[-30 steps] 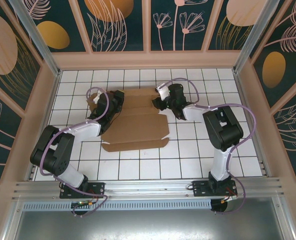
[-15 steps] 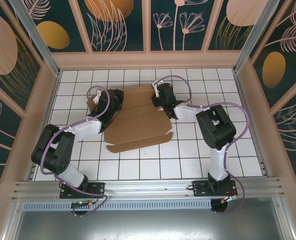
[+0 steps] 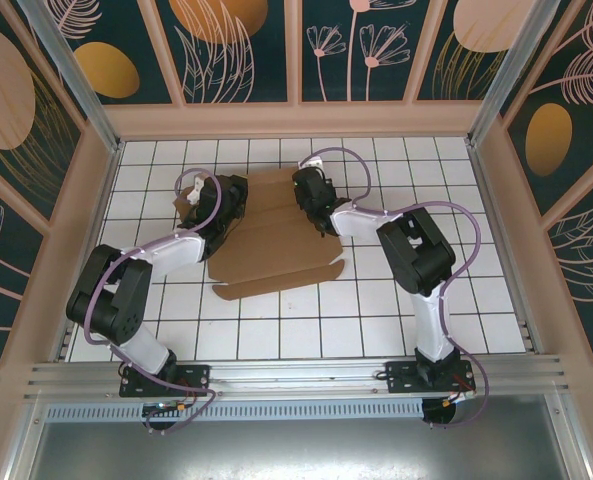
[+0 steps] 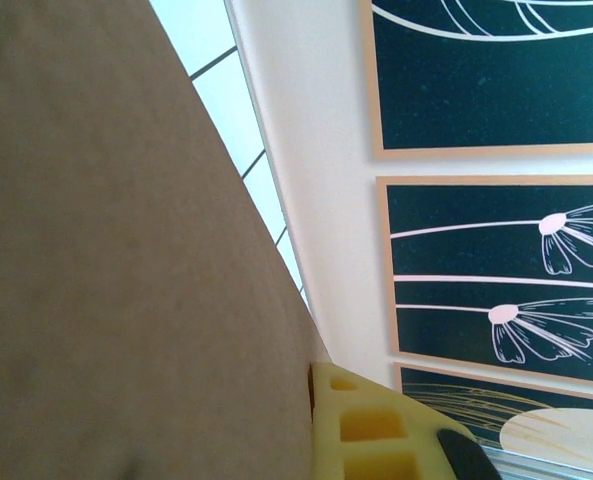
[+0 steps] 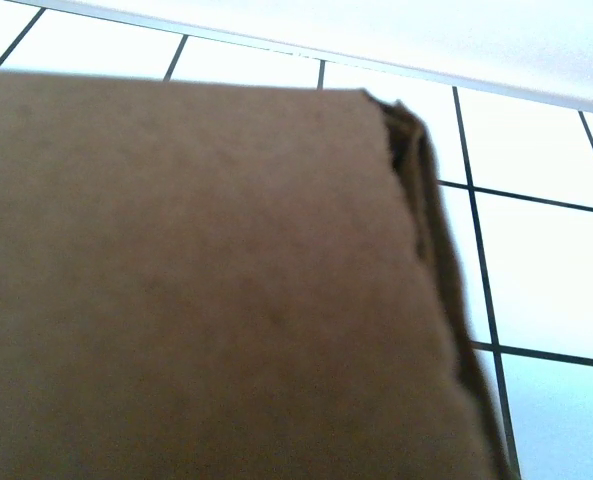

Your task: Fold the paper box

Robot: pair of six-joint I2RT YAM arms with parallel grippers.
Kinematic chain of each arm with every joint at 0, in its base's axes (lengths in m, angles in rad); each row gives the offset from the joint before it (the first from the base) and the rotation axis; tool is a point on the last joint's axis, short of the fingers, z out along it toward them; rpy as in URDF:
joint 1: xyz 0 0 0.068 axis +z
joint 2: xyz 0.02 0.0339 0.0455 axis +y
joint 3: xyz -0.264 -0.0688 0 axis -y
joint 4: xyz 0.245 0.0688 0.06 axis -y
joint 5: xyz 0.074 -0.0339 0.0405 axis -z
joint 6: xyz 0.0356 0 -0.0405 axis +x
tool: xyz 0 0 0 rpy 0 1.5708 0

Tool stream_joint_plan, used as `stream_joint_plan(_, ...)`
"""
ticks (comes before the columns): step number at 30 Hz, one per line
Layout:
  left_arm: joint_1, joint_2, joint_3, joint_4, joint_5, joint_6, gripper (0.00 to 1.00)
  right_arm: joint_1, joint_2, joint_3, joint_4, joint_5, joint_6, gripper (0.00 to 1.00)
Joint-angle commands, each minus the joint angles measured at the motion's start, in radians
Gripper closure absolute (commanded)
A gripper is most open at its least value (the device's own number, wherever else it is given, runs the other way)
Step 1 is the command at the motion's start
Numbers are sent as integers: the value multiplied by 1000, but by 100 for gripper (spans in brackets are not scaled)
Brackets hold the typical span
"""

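The plain brown corrugated cardboard paper box (image 3: 276,240) is lying mostly flat on the white tiled table (image 3: 396,300), towards the far middle of the table and skewed slightly. A long narrow flap is running along its near edge and a small tab is jutting out at its far left. The left gripper (image 3: 223,205) is bearing on the sheet's left edge, and the right gripper (image 3: 311,190) is reaching over its far right part. In the left wrist view the cardboard (image 4: 106,250) is pressing right up beside a yellow finger pad (image 4: 371,430), but whether those fingers are pinching it or spread cannot be told. In the right wrist view the sheet (image 5: 196,280) is looming very close, with its right edge looking doubled over; the right fingers' spread cannot be told either. The step in hand is probably raising a side or far panel along its scored crease. Doing this well is likely calling for one arm to be pinning the base panel flat while the other is lifting the panel close to the fold line, working slowly so that the light sheet is not sliding or buckling off the score.
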Motion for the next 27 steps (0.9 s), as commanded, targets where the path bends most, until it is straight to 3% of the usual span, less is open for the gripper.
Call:
stream_joint_plan(1, -15, 6, 12, -68, 85, 14, 99, -49, 50, 2, -133, 121, 38, 100)
stream_joint_plan(6, -15, 3, 10, -64, 89, 45, 86, -52, 30, -45, -81, 80, 8, 100)
stream_joint_plan(11, -15, 27, 8, -43, 107, 26, 98, -56, 51, -15, -130, 128, 57, 100)
stream_joint_plan(14, -15, 40, 12, -42, 113, 20, 100, -35, 78, 33, -182, 223, 73, 100)
stream_joint_plan(17, -16, 37, 11, -41, 108, 23, 100, -34, 67, 18, -169, 201, 95, 100)
stream_joint_plan(19, -16, 29, 8, -41, 110, 31, 95, -43, 48, -11, -143, 153, 100, 100)
stream_joint_plan(22, -15, 5, 2, -28, 143, 73, 81, -60, 9, -67, -90, 97, 68, 100)
stream_joint_plan(25, -15, -56, -6, -61, 187, 180, 66, -87, -59, -155, -16, 2, 33, 100)
stream_joint_plan(27, -15, -122, -23, -119, 220, 258, 64, -100, -94, -199, 16, -38, 17, 100)
